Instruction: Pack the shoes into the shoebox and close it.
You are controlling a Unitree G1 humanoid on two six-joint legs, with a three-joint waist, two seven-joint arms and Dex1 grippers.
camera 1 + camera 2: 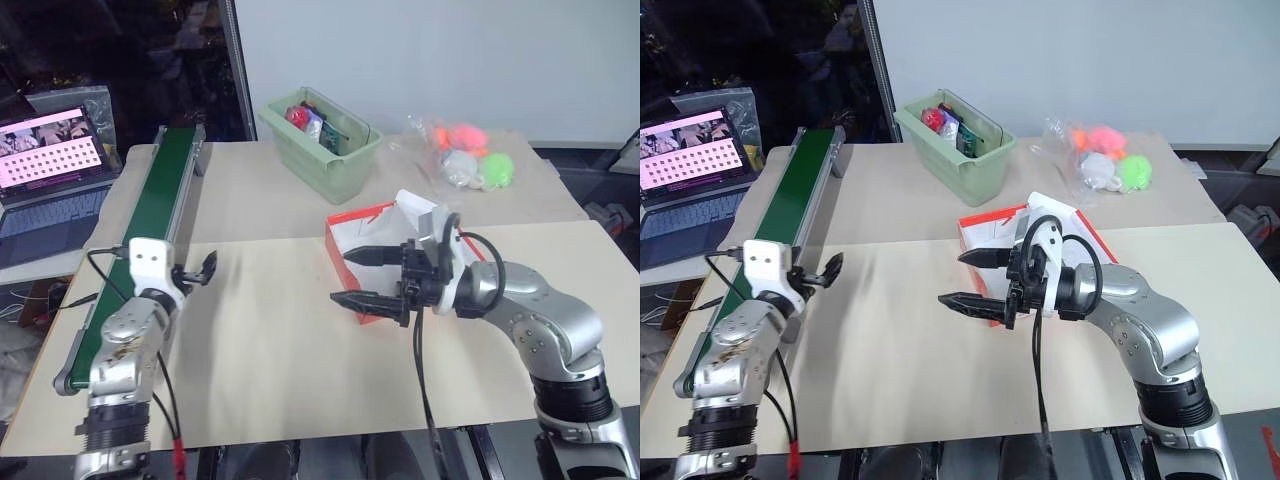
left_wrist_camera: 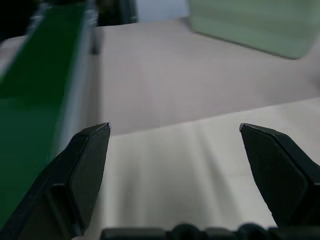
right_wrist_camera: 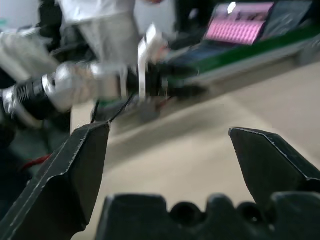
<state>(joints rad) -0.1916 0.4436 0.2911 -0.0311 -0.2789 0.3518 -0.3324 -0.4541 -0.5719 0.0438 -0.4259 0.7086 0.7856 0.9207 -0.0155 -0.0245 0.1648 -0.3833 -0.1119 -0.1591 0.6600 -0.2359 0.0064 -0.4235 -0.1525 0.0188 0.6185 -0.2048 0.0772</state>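
Shoebox [image 1: 372, 232] sits open on the worktop [image 1: 270, 370], right of centre, red-orange walls and white inside, lid [image 1: 420, 212] tipped up at its far side; cannot tell what's inside, the right arm blocks part of it. Right gripper [image 1: 352, 277] hangs over the box's near-left corner, pointing toward the robot's left, fingers spread wide with nothing between them; one finger is over the box interior, the other over the near wall edge, can't tell if it touches. Left gripper [image 1: 203, 268] is well apart from the box, at the left side of the worktop just beside the green conveyor [image 1: 150, 215], jaws wide open and empty, pointing forward; left wrist view shows bare worktop between its fingers [image 2: 82, 170]. Pale green bin [image 1: 322, 142] with assorted items stands beyond the box at the far side, bag of coloured balls [image 1: 468, 155] to its right. Laptop [image 1: 52, 160] with a pink screen off the left edge
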